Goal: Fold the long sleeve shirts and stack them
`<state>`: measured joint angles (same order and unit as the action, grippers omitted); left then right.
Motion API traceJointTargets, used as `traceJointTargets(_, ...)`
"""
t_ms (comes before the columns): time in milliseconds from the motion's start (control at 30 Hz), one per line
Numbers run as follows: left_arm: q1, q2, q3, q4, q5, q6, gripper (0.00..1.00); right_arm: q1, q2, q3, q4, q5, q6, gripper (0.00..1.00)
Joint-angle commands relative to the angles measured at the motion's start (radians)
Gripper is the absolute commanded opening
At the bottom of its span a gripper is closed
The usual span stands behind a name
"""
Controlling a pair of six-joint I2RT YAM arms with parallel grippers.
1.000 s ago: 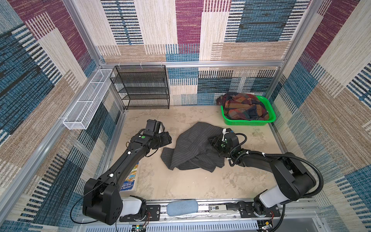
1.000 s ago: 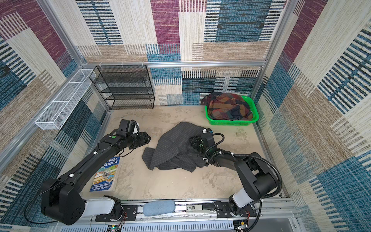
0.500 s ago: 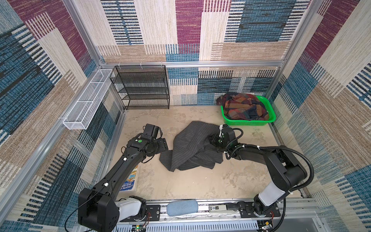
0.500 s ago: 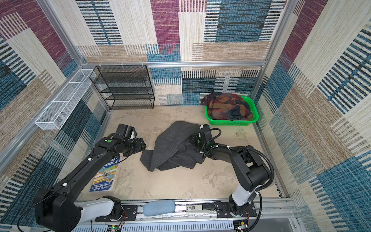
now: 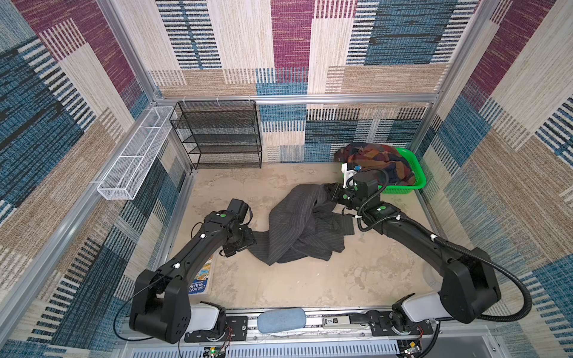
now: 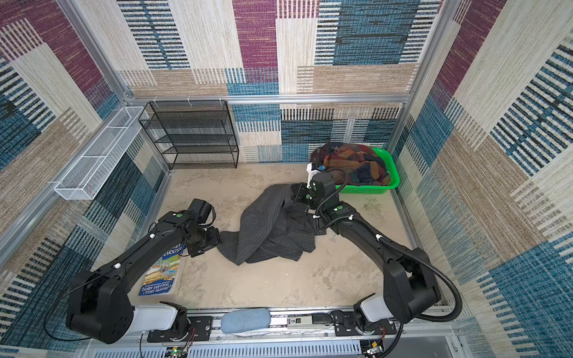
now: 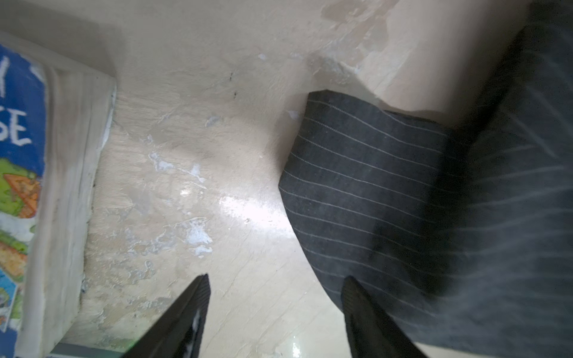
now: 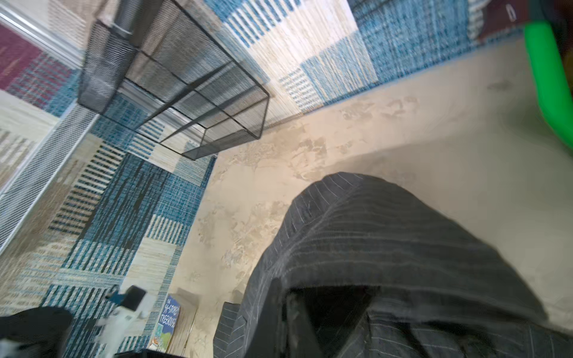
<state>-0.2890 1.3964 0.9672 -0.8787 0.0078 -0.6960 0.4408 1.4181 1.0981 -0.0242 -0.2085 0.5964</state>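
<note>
The only print that can be read is on the book [image 6: 159,272], which lies at eight o'clock on the desk [image 6: 279,285]. In a top view its blue cover shows "HOUSE" at the head and "ANDY GRIFFITHS & TERRY DENTON" at the foot. The right wrist view shows the title, "THE 91-STOREY TREEHOUSE" [image 8: 169,317]. The left wrist view catches only the letters "SE" [image 7: 15,131] and a cut-off "Y" above them.

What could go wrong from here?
1. The right gripper is shut on a bunched fold of the pinstriped shirt; pulling may drag the whole crumpled heap instead of spreading it.
2. The left gripper is open with only one finger over the sleeve end; closing may catch just the hem, or miss.
3. The right wrist sits close beside the green basket; a swing could knock it.
</note>
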Motion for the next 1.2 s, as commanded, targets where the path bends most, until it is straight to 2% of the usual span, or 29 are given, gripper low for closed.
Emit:
traceJointTargets(0,0.002,0.067,0.010,0.081,0.023,-0.029,0.68,0.001,-0.033,0.080,-0.088,-0.071,-0.092,0.00)
traceJointTargets(200,0.002,0.217,0.018,0.205,0.061,-0.054,0.60,0.001,-0.077,0.156,-0.144,-0.113,-0.116,0.00)
traceJointTargets(333,0.001,0.253,0.027,0.260,0.066,-0.066,0.56,0.001,-0.102,0.143,-0.155,-0.114,-0.115,0.00)
traceJointTargets(500,-0.001,0.265,0.019,0.325,0.058,-0.090,0.41,0.003,-0.120,0.116,-0.143,-0.127,-0.107,0.00)
traceJointTargets(600,-0.001,0.267,0.021,0.352,0.054,-0.105,0.20,0.003,-0.120,0.109,-0.143,-0.136,-0.110,0.00)
traceJointTargets(633,-0.001,0.264,0.025,0.353,0.050,-0.110,0.07,0.003,-0.120,0.109,-0.143,-0.137,-0.113,0.00)
traceJointTargets(667,-0.001,0.256,0.032,0.353,0.044,-0.112,0.00,0.003,-0.120,0.109,-0.146,-0.138,-0.116,0.00)
traceJointTargets(800,0.002,0.196,0.085,0.332,0.019,-0.094,0.00,0.003,-0.109,0.138,-0.165,-0.147,-0.146,0.00)
traceJointTargets(900,0.027,0.150,0.190,0.267,0.001,-0.046,0.00,0.003,-0.094,0.193,-0.192,-0.148,-0.189,0.00)
traceJointTargets(1167,0.187,0.119,0.535,0.105,0.019,0.081,0.00,-0.004,0.016,0.408,-0.218,-0.177,-0.242,0.00)
